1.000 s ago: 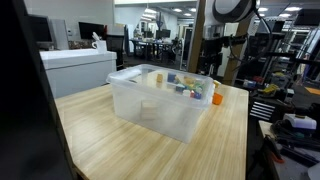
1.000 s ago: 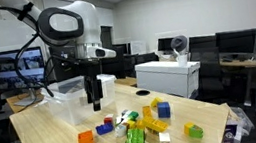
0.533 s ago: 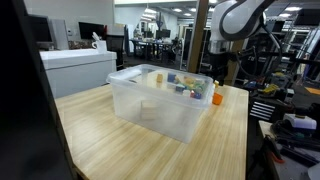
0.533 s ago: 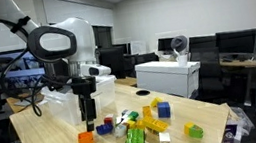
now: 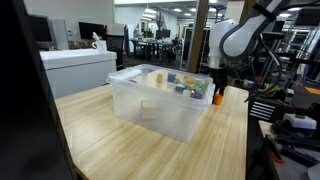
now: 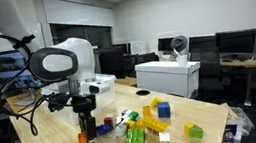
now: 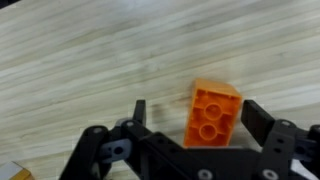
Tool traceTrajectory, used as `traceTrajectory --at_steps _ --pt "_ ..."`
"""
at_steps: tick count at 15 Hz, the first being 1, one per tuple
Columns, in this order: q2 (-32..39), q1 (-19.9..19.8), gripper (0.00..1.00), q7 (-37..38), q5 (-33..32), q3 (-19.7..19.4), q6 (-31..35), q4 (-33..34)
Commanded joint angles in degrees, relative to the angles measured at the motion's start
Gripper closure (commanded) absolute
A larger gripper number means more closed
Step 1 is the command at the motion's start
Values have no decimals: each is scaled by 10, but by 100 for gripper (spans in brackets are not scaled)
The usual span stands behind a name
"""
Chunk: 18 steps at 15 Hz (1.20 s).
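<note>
Wrist view: gripper [image 7: 197, 113] jaws spread wide, nothing gripped. The orange block [image 7: 213, 114] lies on the wooden table [image 7: 80, 60] between the fingers, nearer one of them. Moulded circles show on its upper face, and any lettering is too small to read. In an exterior view it sits just beside the clear bin [image 5: 160, 100].

A light wooden table [image 5: 110, 140] carries a clear bin [image 5: 160, 105]. Beside the bin, loose on the bare wood, lie an orange block [image 6: 83, 140], a green block [image 6: 134, 140], yellow blocks [image 6: 154, 125], a blue block [image 6: 163, 109] and a lime block [image 6: 193, 130], the last well apart from the orange one.
</note>
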Motion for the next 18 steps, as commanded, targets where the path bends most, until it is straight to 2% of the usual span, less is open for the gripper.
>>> traceTrajectory --at_steps 1,8,9,13,18 --pt "32 7 35 28 -17 -5 24 2" --pt "14 21 83 50 -6 -3 -25 24" --pt "10 23 85 57 -9 -2 -35 28" --pt "-37 42 85 70 -15 8 -155 79" --pt "-107 68 85 60 10 64 -242 172"
